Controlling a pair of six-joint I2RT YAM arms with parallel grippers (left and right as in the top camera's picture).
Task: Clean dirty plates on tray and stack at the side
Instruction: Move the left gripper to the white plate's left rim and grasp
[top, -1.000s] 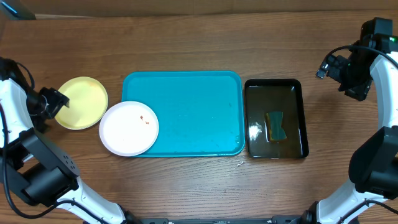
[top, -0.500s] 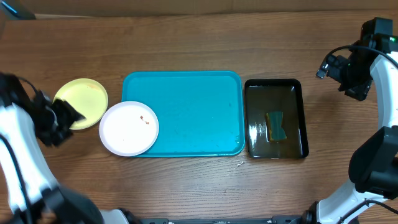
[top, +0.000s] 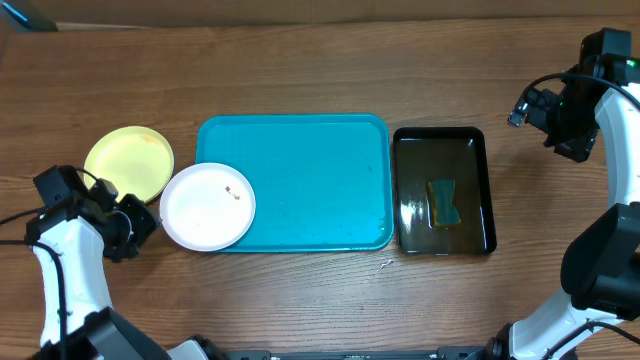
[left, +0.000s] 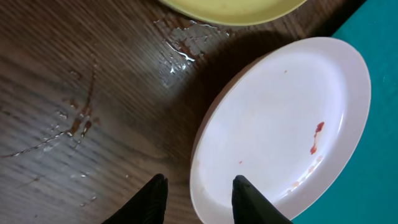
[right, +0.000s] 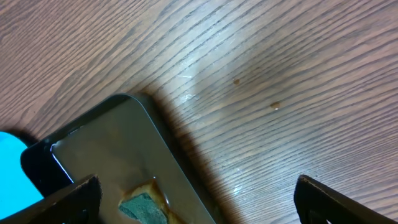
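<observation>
A white plate (top: 207, 205) with a small red-brown smear (left: 317, 137) lies partly over the left rim of the turquoise tray (top: 310, 180). A pale yellow-green plate (top: 128, 160) rests on the table just left of it. My left gripper (top: 142, 222) is low at the white plate's near-left edge. In the left wrist view the left gripper (left: 198, 200) is part open, with the white plate (left: 280, 124) rim lying between its fingers and one finger over the plate. My right gripper (top: 535, 108) hangs wide open at the far right, holding nothing.
A glossy black tray (top: 480, 190) holding liquid and a teal sponge (top: 444, 202) stands right of the turquoise tray. Water drops (left: 180, 46) and wet streaks mark the wood between the two plates. The right gripper (right: 199, 202) looks down on the black tray's corner (right: 93, 130).
My left arm has swung from beside the yellow-green plate toward the front, ending at the white plate's left rim, and its jaws have narrowed. The right arm has not moved.
</observation>
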